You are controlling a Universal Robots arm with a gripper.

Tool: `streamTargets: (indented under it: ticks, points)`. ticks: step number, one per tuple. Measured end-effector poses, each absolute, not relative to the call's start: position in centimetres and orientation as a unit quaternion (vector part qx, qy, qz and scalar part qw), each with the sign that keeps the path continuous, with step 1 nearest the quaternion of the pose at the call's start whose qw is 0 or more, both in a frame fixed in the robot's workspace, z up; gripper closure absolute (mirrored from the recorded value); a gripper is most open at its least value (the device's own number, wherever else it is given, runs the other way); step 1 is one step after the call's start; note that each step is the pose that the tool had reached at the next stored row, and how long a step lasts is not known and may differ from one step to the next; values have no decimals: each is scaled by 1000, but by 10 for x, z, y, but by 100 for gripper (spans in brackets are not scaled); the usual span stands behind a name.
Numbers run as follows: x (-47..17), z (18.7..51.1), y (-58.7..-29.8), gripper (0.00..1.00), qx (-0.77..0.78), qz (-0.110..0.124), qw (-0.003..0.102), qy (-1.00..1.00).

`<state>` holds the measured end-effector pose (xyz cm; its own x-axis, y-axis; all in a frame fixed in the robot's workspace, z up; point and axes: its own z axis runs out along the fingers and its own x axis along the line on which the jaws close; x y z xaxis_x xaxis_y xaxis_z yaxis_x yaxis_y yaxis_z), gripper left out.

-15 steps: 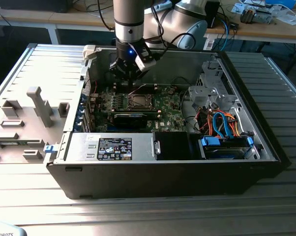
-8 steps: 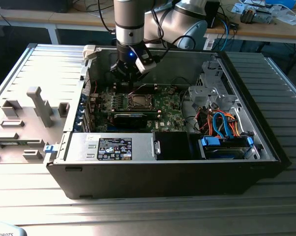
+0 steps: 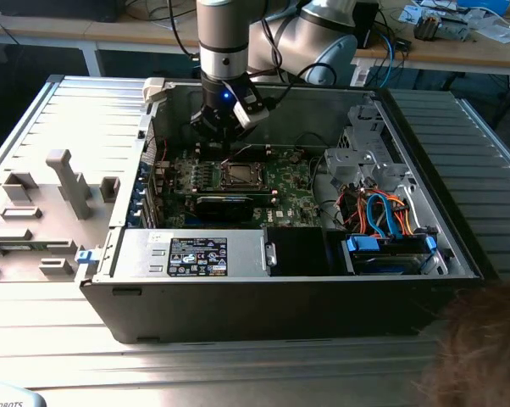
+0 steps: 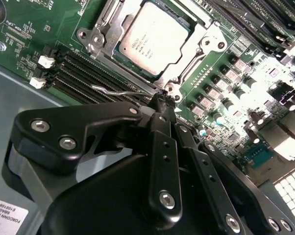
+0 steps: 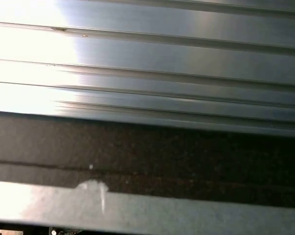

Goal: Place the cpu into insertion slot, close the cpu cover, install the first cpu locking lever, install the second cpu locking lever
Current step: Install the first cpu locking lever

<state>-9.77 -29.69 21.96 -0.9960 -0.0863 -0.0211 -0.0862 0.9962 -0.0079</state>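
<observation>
The arm comes straight down from above into the open computer case (image 3: 458, 254), its wrist vertical over the green motherboard (image 3: 280, 182). In the second wrist view the gripper (image 4: 159, 100) has its black fingers (image 4: 162, 147) drawn together to a narrow tip with no gap visible between them, and that tip sits right at a thin silvery locking lever (image 4: 113, 89), touching or nearly touching it; I cannot tell whether the wire is actually pinched. Just past the fingertips lies the insertion slot (image 4: 101, 41) with the cpu (image 4: 152, 36) flat inside it, dull metal top facing up. The cpu cover (image 4: 199, 51) lies down around the chip, framing its edges. Beside the gripper, the lever's long axis slants across the dark memory slots (image 4: 81, 73). Farther off stand rows of small capacitors (image 4: 221, 90).
</observation>
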Motion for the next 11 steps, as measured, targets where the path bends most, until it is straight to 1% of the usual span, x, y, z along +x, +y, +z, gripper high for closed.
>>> streamTargets:
  ticks: [11]
  points:
    - [-98,214,-297,89,-43,-3,11,999]
